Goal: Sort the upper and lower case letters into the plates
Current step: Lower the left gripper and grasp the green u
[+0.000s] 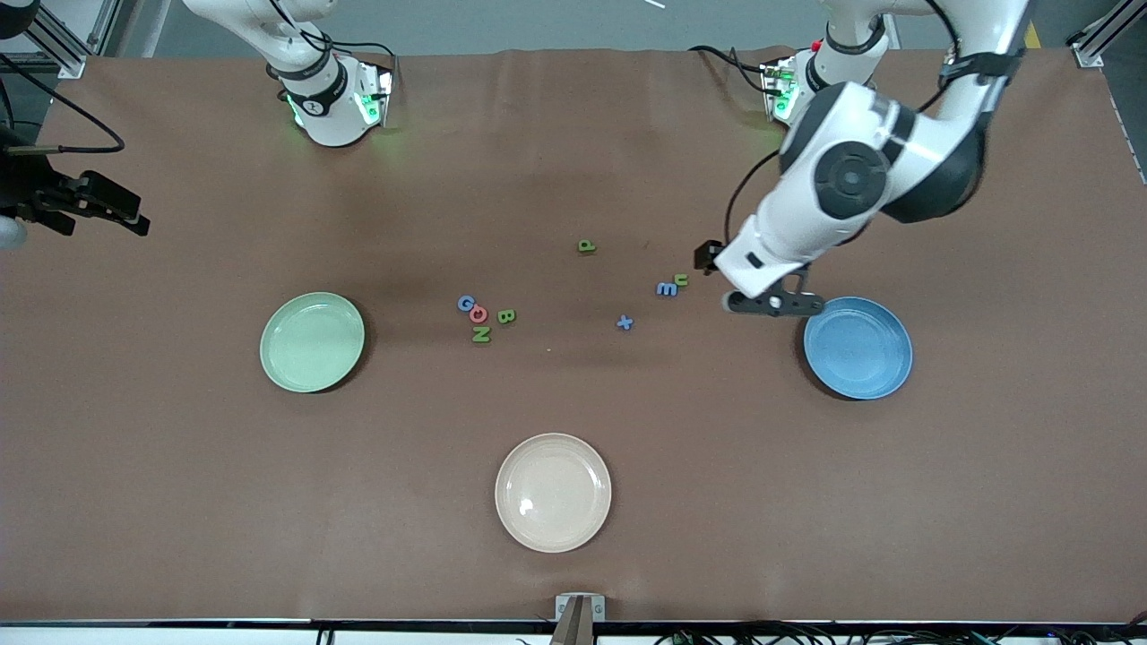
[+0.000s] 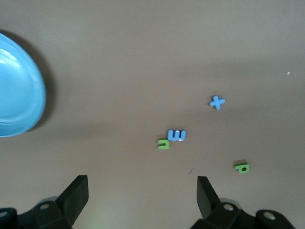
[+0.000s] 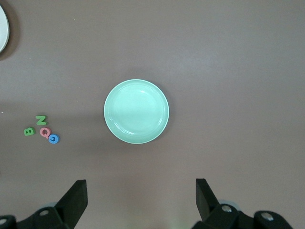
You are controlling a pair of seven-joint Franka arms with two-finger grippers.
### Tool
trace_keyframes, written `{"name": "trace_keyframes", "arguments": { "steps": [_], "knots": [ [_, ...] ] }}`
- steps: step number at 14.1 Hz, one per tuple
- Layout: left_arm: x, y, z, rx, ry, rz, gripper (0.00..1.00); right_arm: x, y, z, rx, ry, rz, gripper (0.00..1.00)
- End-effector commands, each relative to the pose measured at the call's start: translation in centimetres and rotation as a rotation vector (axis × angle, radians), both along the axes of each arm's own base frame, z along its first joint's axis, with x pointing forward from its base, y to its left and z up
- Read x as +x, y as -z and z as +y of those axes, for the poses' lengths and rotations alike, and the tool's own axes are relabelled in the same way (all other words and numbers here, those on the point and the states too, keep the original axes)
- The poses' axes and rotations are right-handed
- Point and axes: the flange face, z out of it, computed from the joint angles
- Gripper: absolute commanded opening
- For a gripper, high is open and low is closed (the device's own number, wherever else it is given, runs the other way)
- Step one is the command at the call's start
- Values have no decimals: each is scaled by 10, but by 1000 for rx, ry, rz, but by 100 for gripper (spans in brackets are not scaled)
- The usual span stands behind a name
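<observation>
Left gripper (image 1: 772,303): jaws spread wide, nothing between them. Hangs over bare table (image 1: 573,555) just beside the blue plate (image 1: 858,348), on the side toward the loose lowercase letters. In the left wrist view (image 2: 142,191), both fingers (image 2: 76,193) frame empty brown surface.

Outward from there: blue "m" (image 1: 667,288) and green "n" (image 1: 682,280) touching each other, near the left gripper. Blue "x" (image 1: 625,322) a bit nearer the front camera, apart from the pair. Green "p" (image 1: 586,245) farther from the camera, on its own. Blue plate empty, toward the left arm's end of the table.

Right gripper (image 3: 141,193): jaws also wide open, empty. Held high at the right arm's end of the table, waiting; in the front view only dark hardware at the frame edge. Looks straight down on the pale green plate (image 3: 137,111), also empty.

Uppercase cluster mid-table between the two plates, closer to the green one: blue "G" (image 1: 466,303), red "Q" (image 1: 478,313), green "B" (image 1: 506,316), green "N" (image 1: 481,335). G touches Q, N just beside Q, B just beside the group.

Cream plate (image 1: 553,492) nearest the front camera, mid-table, empty.

Pale green plate (image 1: 312,341) toward the right arm's end. No letter in any plate.
</observation>
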Motion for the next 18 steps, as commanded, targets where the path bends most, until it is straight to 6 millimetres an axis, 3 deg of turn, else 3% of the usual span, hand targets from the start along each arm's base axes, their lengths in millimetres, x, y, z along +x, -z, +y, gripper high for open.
{"name": "trace_keyframes", "arguments": {
  "steps": [1,7,13,16,18],
  "knots": [
    [-32,18,-7,33,-23,-25,100,-5,-2,1,-14,-14,-9,100],
    [-70,91,-25,-10,-41,-76,100,-5,-1,0,-14,-12,-7,100],
    [-78,136,-27,72,25,-70,97,-5,0,0,-23,-14,-5,100],
    [-93,160,-52,55,4,-68,97,-6,0,-1,-27,-14,-5,100],
    [-93,175,-52,48,-1,-65,98,-6,0,0,-27,-16,-3,100]
  ]
}}
